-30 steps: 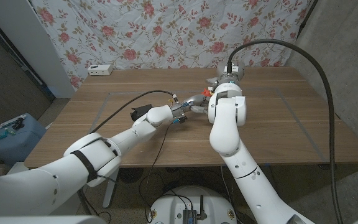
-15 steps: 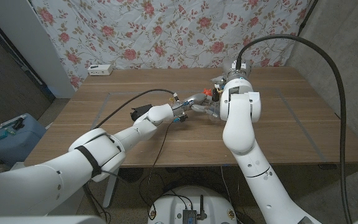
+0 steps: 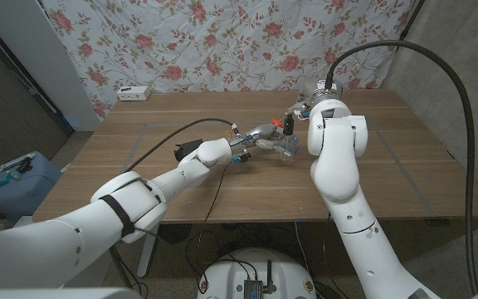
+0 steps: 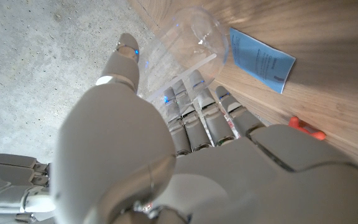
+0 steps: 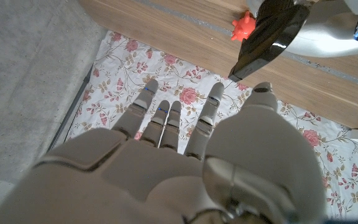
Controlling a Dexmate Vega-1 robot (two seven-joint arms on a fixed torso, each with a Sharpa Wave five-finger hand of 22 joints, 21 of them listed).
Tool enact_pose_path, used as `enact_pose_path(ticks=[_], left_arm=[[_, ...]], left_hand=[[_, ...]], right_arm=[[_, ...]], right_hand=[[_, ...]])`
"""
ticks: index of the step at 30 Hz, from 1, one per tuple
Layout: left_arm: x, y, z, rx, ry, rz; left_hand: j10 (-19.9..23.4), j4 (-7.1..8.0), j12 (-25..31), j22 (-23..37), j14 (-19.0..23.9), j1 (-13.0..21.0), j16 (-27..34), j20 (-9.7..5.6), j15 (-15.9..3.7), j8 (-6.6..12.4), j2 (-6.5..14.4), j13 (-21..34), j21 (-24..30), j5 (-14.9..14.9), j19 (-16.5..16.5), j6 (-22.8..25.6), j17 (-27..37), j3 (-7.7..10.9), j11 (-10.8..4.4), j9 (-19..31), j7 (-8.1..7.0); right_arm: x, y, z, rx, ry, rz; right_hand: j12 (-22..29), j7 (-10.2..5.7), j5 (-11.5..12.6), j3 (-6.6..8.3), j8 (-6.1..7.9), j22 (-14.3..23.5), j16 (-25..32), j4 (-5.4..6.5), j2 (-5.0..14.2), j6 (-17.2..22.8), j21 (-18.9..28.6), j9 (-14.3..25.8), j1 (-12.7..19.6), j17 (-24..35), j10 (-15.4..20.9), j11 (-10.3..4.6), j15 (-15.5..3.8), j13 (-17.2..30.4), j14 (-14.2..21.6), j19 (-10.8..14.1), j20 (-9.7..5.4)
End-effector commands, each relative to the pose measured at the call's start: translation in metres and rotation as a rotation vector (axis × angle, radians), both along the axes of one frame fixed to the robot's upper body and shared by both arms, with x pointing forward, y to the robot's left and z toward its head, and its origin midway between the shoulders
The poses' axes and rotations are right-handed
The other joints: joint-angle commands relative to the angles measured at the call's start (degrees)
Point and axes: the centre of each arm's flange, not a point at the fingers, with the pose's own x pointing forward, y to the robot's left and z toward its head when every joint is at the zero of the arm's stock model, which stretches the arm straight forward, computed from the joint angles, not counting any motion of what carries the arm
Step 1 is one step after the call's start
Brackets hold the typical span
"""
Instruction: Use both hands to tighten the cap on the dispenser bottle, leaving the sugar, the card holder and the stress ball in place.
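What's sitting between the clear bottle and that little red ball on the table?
A flat blue card lies on the wood between the bottle, gripped by the left hand, and the red ball. The left wrist view shows it.

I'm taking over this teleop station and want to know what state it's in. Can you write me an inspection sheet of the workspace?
Surface: wooden table, nothing spilled that I can see.
Job's things: clear dispenser bottle, with a dark cap on top.
Clutter: blue packet flat on the table; red spiky ball on the table; white box at the far edge.
Hands: left hand holds the bottle; right hand holds nothing, fingers apart.
Cables: thin black cable along the left arm; thick black cable looping to the right arm.
Surroundings: floral cloth behind the table; blue case beside it.
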Motion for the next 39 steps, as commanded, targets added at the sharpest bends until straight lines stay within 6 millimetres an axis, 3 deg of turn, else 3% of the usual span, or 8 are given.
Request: enact_pose_path(ticks=[1, 5, 15, 21, 28, 39], left_arm=[[-0.001, 0.001, 0.0, 0.006, -0.003, 0.001], [-0.001, 0.001, 0.001, 0.008, -0.004, 0.002], [-0.001, 0.002, 0.0, 0.002, -0.004, 0.006], [0.0, 0.002, 0.0, 0.002, -0.003, 0.007], [0.0, 0.0, 0.001, 0.004, -0.001, 0.006], [0.0, -0.002, 0.001, 0.005, -0.002, 0.005]], left_hand=[[0.4, 4.61, 0.2, 0.1, 0.1, -2.9, 0.2, -2.27, -3.46, 0.45, 7.1, 0.1, 0.1, 0.3, 0.5, 6.2, 0.2, 4.83, 0.08, 0.2, -1.25], [0.4, 4.64, 0.2, 0.1, 0.1, -3.0, 0.2, -2.23, -3.38, 0.45, 7.2, 0.1, 0.1, 0.3, 0.5, 6.2, 0.2, 4.83, 0.2, 0.2, -1.22], [0.4, 4.65, 0.2, 0.1, 0.1, -3.0, 0.2, -2.2, -3.39, 0.44, 7.2, 0.1, 0.1, 0.3, 0.4, 6.2, 0.2, 4.86, 0.23, 0.2, -1.23], [0.4, 4.71, 0.3, 0.1, 0.1, -3.1, 0.2, -2.19, -3.37, 0.42, 7.3, 0.1, 0.1, 0.3, 0.4, 6.2, 0.2, 4.88, 0.18, 0.2, -1.15], [0.4, 4.72, 0.2, 0.1, 0.0, -3.1, 0.2, -2.15, -3.42, 0.43, 7.3, 0.1, 0.1, 0.4, 0.4, 6.2, 0.2, 4.92, 0.24, 0.2, -1.18], [0.3, 4.65, 0.2, 0.1, -0.1, -3.1, 0.1, -2.11, -3.41, 0.4, 7.3, 0.1, 0.1, 0.4, 0.4, 6.1, 0.2, 4.99, 0.21, 0.2, -1.24]], right_arm=[[-0.002, -0.009, 0.002, -0.027, 0.062, 0.028], [-0.002, -0.009, 0.003, -0.056, 0.06, 0.017], [0.001, -0.014, 0.005, -0.104, 0.077, 0.075], [0.004, -0.02, 0.005, -0.121, 0.08, 0.144], [0.007, -0.022, 0.004, -0.132, 0.068, 0.192], [0.011, -0.023, 0.002, -0.132, 0.062, 0.263]], right_hand=[[0.1, -0.11, 0.8, 0.44, -1.25, 0.0, -0.2, -1.34, -0.09, -2.3, -0.3, 0.4, 1.8, 0.1, -2.7, -0.38, 1.05, 0.2, -2.8, -2.7, 0.8], [-0.1, -0.18, 1.5, 0.4, -2.28, 0.1, -0.2, -2.29, -0.98, -4.0, -0.3, 0.5, 2.6, 0.1, -6.2, -1.25, 1.46, 0.2, -5.5, -5.4, 1.03], [0.1, -0.22, 4.0, 1.64, -3.28, 0.0, -0.1, -5.2, -1.46, -6.1, 0.0, 0.9, 7.1, 0.0, -11.2, -2.75, 2.43, 0.2, -9.9, -7.8, 1.5], [0.2, -0.21, 5.8, 2.66, -3.83, -0.1, -0.1, -7.07, -1.89, -7.5, 0.1, 1.1, 10.9, -0.2, -14.3, -3.01, 3.72, 0.2, -12.7, -8.8, 3.77], [0.0, -0.22, 7.3, 3.59, -4.4, -0.1, 0.1, -7.8, -2.1, -8.9, 0.1, 1.1, 14.1, -0.2, -18.0, -3.68, 4.31, 0.2, -14.8, -9.7, 4.3], [0.4, -0.24, 8.5, 4.97, -4.65, -0.2, 0.1, -8.3, -1.69, -9.7, 0.0, 1.1, 17.7, -0.3, -19.7, -4.36, 4.49, 0.1, -16.6, -10.7, 3.42]])
